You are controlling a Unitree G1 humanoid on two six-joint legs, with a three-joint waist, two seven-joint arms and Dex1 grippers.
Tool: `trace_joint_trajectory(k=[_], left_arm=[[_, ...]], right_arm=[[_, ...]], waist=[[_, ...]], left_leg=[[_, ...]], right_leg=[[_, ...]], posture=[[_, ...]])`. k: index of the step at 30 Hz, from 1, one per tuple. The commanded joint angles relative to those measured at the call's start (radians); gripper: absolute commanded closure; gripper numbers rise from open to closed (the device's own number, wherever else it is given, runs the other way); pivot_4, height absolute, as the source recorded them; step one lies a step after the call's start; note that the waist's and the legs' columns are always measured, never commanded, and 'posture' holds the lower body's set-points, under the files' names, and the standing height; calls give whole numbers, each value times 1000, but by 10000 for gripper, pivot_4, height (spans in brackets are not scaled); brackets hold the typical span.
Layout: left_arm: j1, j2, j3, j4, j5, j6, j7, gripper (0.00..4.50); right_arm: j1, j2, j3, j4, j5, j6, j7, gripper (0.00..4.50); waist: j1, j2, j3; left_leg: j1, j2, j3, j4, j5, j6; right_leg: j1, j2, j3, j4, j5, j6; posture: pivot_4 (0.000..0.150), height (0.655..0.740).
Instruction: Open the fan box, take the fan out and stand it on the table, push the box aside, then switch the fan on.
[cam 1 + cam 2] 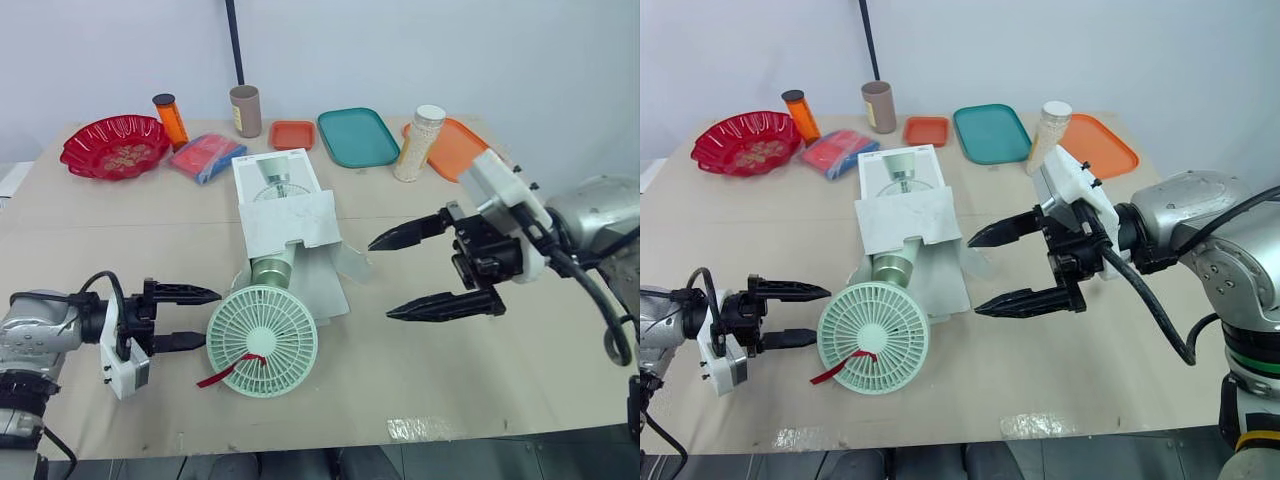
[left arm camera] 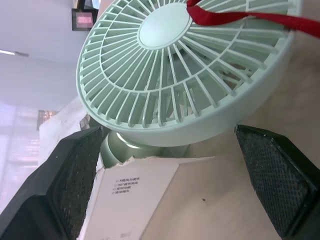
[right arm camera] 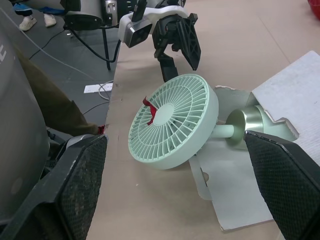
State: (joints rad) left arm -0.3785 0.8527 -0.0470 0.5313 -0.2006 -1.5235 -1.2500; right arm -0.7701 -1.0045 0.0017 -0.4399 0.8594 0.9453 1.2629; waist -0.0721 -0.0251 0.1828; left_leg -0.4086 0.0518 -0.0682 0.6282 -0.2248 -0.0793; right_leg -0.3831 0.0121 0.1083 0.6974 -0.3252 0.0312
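The white fan box (image 1: 285, 215) lies flat at the table's centre, its near end open with the flaps spread. The mint-green fan (image 1: 262, 340) lies half out of it: the round grille rests on the table in front, and the base (image 1: 270, 270) sits in the box mouth. A red ribbon (image 1: 225, 375) hangs from the grille. My left gripper (image 1: 207, 319) is open just left of the grille, both fingertips close to its rim. My right gripper (image 1: 380, 281) hovers open to the right of the box, holding nothing.
Along the far side stand a red bowl (image 1: 113, 145), an orange bottle (image 1: 170, 118), a brown cup (image 1: 245, 110), a red-and-blue packet (image 1: 207, 157), a small orange tray (image 1: 292, 134), a teal tray (image 1: 357, 137), a white jar (image 1: 418, 143) and an orange tray (image 1: 455, 148). The table's front edge runs close below the fan.
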Motion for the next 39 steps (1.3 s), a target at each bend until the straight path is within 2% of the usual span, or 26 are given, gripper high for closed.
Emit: trace_joint_trajectory(k=[1, 6, 12, 29, 32, 35, 39], left_arm=[[-40, 36, -26, 29, 69, -84, 88, 0], [-52, 20, -23, -9, 175, -91, 176, 0], [-105, -47, -8, -2, 344, -91, 288, 0], [-189, -38, -47, 35, 785, -91, 684, 0], [-199, -42, -51, 32, 838, -91, 740, 7213], [-204, -47, -46, 34, 894, -91, 796, 16257], [-206, -39, -47, 23, 957, -91, 867, 16257]], right_arm=[[-3, -4, -29, -25, 17, -10, -8, 603], [5, -2, -27, -33, 17, -17, -14, 603], [8, 2, -23, -42, 18, -20, -22, 603], [23, 4, -6, -59, -12, -44, -42, 603], [26, 3, -5, -62, -13, -46, -45, 0], [31, 1, -8, -66, -14, -46, -46, 0], [38, -3, -12, -72, -13, -46, -46, 0]], waist=[[0, 0, 0], [-1, 0, 0], [1, 1, -1], [4, 2, -1], [5, 2, -2], [5, 2, -2], [6, 2, -2]], left_leg=[[0, 0, 0, 0, 0, 0], [0, 0, 0, 1, 0, 0], [0, 0, 0, 3, 0, 0], [0, -1, -1, 4, -1, 1], [0, -1, -1, 4, -1, 1], [0, -1, -1, 4, -1, 2], [0, -1, -1, 4, -1, 2]], right_leg=[[0, 0, 0, 0, 0, 0], [0, 0, -1, 1, 0, 0], [1, 0, -1, 1, 0, 0], [2, 0, -3, 2, 0, 0], [2, -1, -3, 2, 0, 0], [2, -1, -3, 2, 0, 0], [2, -1, -4, 2, 0, 0]], posture=[[1500, 7400], [1500, 7400], [1500, 7400], [1500, 7400], [1500, 7400], [1500, 7400], [1500, 7400]])
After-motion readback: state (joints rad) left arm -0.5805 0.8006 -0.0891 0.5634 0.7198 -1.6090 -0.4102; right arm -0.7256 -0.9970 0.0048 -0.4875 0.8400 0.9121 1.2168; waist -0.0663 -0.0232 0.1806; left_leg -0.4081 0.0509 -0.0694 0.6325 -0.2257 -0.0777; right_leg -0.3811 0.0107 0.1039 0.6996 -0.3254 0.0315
